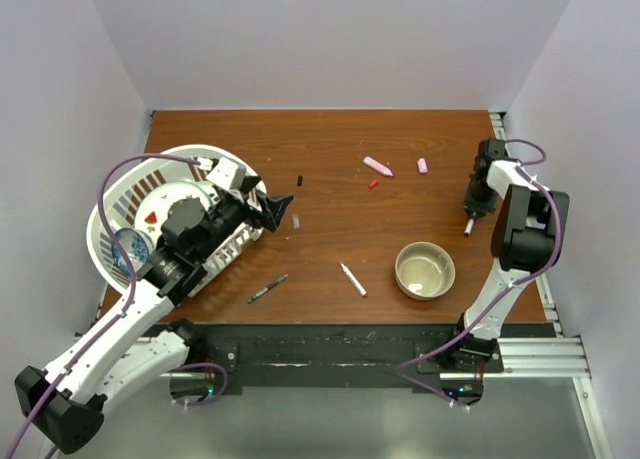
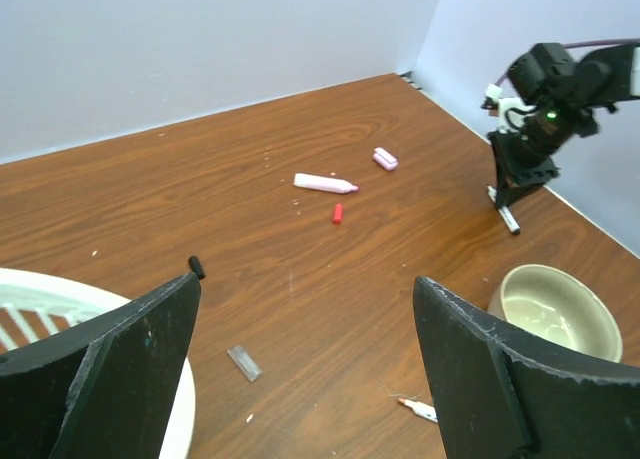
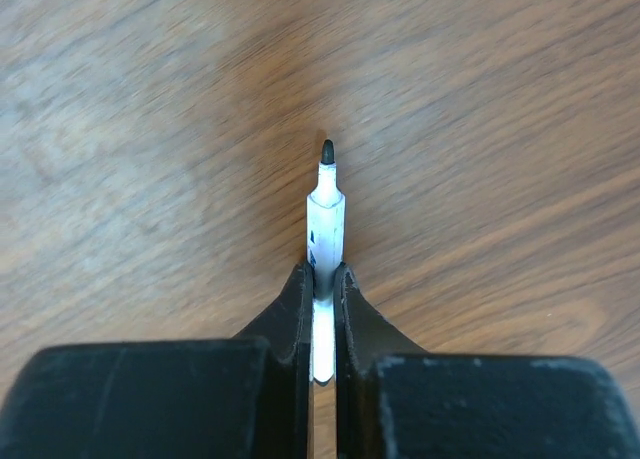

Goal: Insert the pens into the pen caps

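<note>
Pen pickup: right gripper clamped on white pen; left gripper wide, empty. Next: align pen with black cap.

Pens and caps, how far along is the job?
Nothing looks capped yet. In hand: the right gripper is shut on a white pen, tip bare. Left to do: pink pen, grey pen and second white pen lie uncapped; black cap, red cap and pale pink cap lie loose.

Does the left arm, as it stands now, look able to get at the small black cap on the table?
Probably yes. The left gripper is open and empty, and the black cap lies on the table well below it, with nothing between them.
</note>
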Controlling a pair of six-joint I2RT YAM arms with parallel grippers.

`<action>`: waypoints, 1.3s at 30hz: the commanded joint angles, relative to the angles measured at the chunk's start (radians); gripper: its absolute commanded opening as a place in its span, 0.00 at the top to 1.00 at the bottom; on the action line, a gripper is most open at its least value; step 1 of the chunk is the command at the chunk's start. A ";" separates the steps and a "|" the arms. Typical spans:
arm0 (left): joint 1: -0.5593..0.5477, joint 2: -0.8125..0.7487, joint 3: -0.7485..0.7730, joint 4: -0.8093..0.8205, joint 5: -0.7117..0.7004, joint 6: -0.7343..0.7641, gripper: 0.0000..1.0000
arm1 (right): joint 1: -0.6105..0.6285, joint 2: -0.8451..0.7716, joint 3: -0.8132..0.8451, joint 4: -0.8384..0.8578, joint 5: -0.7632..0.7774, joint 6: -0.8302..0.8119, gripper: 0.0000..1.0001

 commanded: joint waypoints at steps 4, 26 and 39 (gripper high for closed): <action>0.003 0.094 0.084 -0.108 -0.095 -0.053 0.13 | 0.124 -0.169 -0.041 0.050 -0.078 -0.008 1.00; -0.001 0.462 0.177 0.155 0.224 -0.461 0.25 | 0.773 -0.750 -0.357 0.501 -0.309 0.295 1.00; -0.006 0.464 0.216 0.018 -0.015 -0.278 0.23 | 0.862 -0.685 -0.321 0.364 -0.122 0.377 0.95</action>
